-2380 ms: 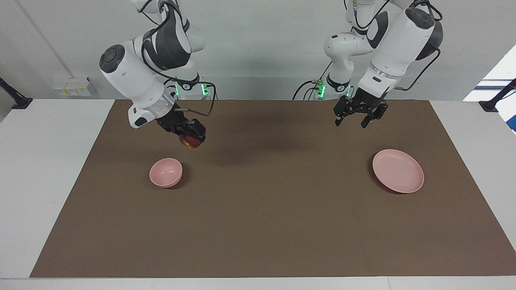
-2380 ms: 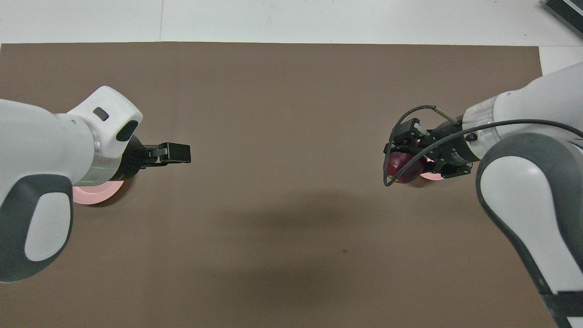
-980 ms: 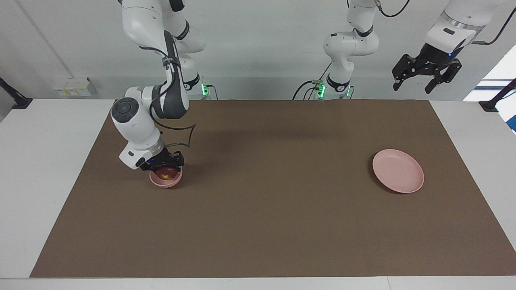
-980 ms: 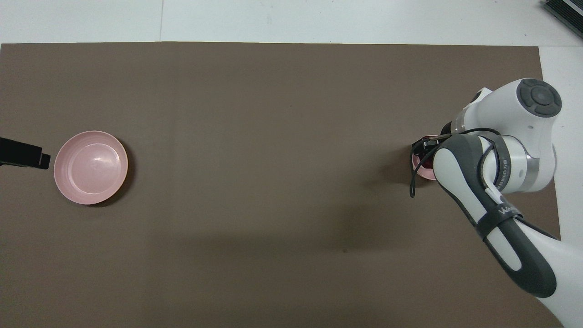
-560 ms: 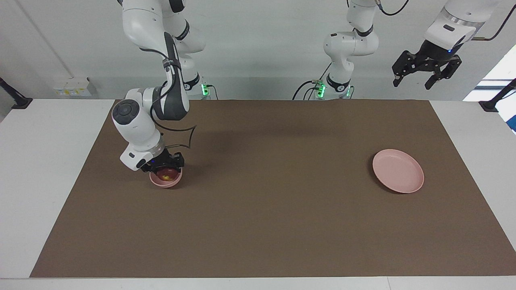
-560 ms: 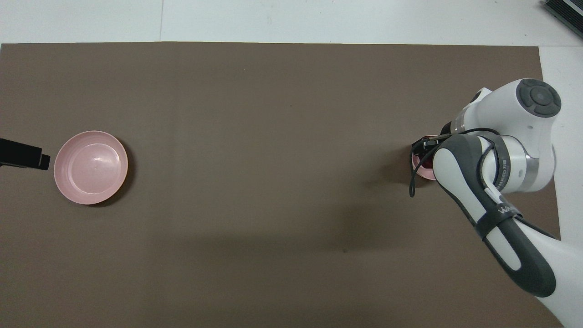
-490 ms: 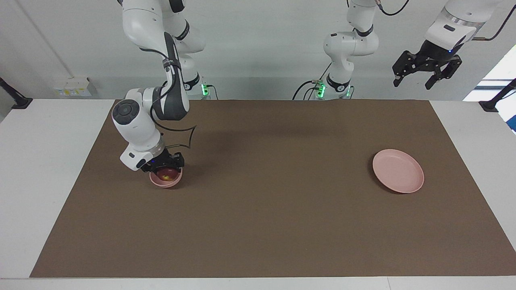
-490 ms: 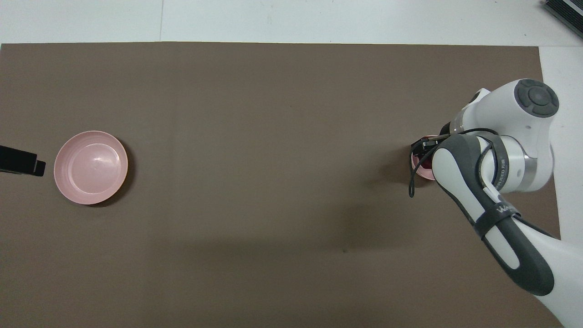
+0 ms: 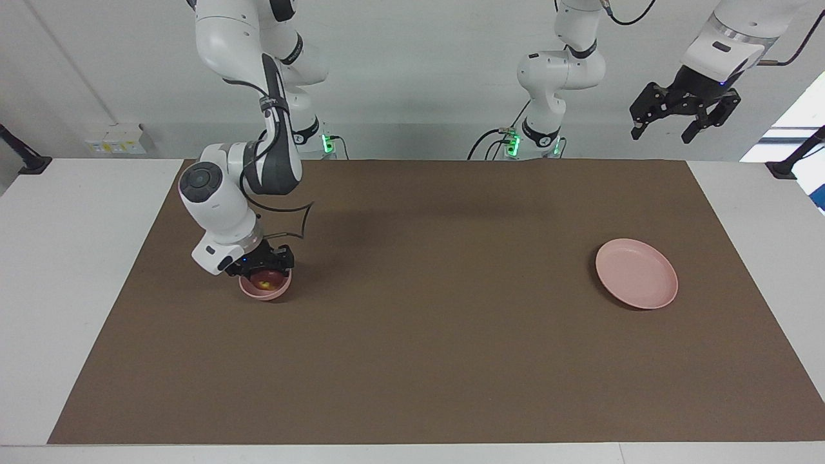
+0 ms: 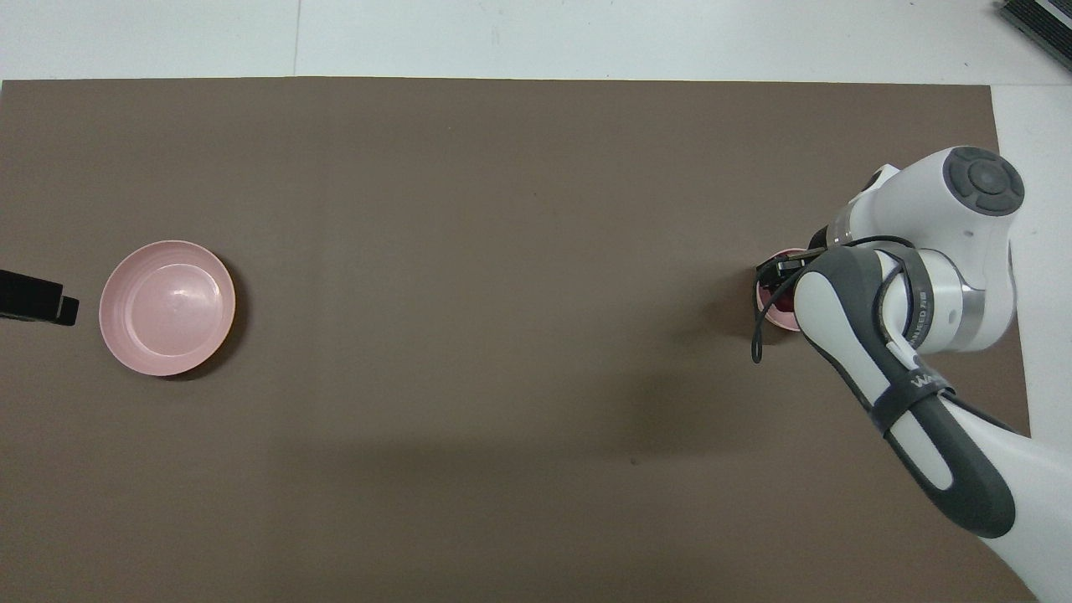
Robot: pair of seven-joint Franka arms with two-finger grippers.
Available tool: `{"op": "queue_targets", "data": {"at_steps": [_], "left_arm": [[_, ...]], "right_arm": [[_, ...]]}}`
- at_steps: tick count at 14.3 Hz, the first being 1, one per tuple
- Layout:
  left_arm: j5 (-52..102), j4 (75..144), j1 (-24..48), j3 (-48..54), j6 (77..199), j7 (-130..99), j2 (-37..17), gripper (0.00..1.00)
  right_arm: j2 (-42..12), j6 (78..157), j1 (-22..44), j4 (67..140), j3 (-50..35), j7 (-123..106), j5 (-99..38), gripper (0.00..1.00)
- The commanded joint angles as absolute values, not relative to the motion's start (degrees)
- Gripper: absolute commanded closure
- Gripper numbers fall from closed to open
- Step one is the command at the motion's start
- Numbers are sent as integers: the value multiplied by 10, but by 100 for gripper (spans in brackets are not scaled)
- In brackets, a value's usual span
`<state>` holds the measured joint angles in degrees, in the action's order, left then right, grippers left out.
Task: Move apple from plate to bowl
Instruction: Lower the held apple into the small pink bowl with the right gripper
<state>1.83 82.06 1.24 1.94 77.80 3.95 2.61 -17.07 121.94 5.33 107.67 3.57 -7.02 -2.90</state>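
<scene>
The dark red apple [image 9: 263,281] lies inside the small pink bowl [image 9: 264,291] toward the right arm's end of the table. My right gripper [image 9: 263,267] hangs just over the bowl's rim, closed on the apple, with the apple still between its fingers. In the overhead view the right arm covers most of the bowl [image 10: 769,306]. The flat pink plate [image 9: 637,273] sits bare toward the left arm's end and also shows in the overhead view [image 10: 167,307]. My left gripper [image 9: 684,124] is open and empty, raised high above the table's edge at the left arm's end; its tip [image 10: 38,299] shows beside the plate from above.
A brown mat [image 9: 425,335] covers most of the white table [image 9: 77,258]. A dark object [image 10: 1038,21] lies at the table's corner farthest from the robots, at the right arm's end. Black clamps [image 9: 26,161] stand at both table ends.
My right gripper carried the apple down into the bowl and the apple now sits lower in it. My left arm rose from beside the plate to high above the table's end.
</scene>
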Motion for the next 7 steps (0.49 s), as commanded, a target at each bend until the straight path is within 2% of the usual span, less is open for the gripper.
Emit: {"op": "queue_targets", "data": {"at_steps": [1,7], "left_arm": [[6,842,18,15,779,38,45,0],[-1,842,18,15,786,39,45,0]], "right_arm": [[-175,1239,44,1080,30,-81,-17,100],[-181,1240,40,1080,30,-81,-17,100]]}}
